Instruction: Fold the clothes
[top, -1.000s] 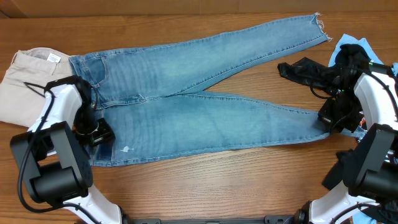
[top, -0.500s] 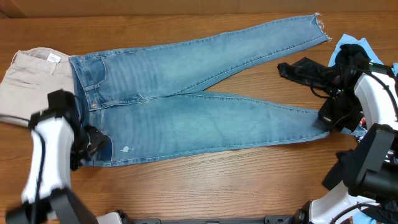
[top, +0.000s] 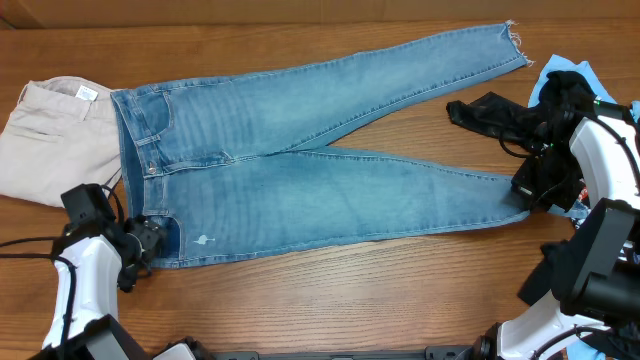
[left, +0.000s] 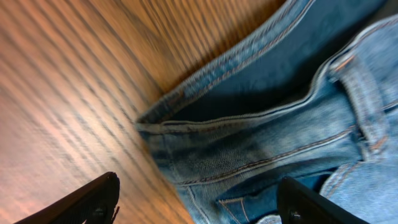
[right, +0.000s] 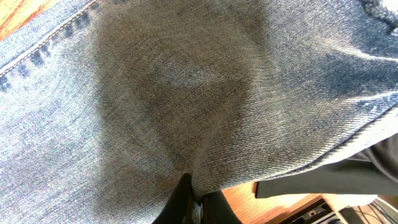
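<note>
1. A small white label (top: 86, 93) sits at the waistband of the beige trousers (top: 50, 145); its writing is too small to read.
2. The light-blue jeans (top: 300, 160) lie flat on the wooden table (top: 350, 310). The waistband is at the left beside the beige trousers, and both legs run to the right. The far leg angles up to a frayed hem.
3. The left arm crouches low at the near left edge. Its left tool (top: 143, 243) points at the near waistband corner with jaws wide apart, gripping nothing.
4. The right arm bends down at the right side. The right tool (top: 528, 192) is closed, pinching the denim at the near leg's hem.
5. A crumpled black garment (top: 495, 112) lies just beyond that tool.
</note>
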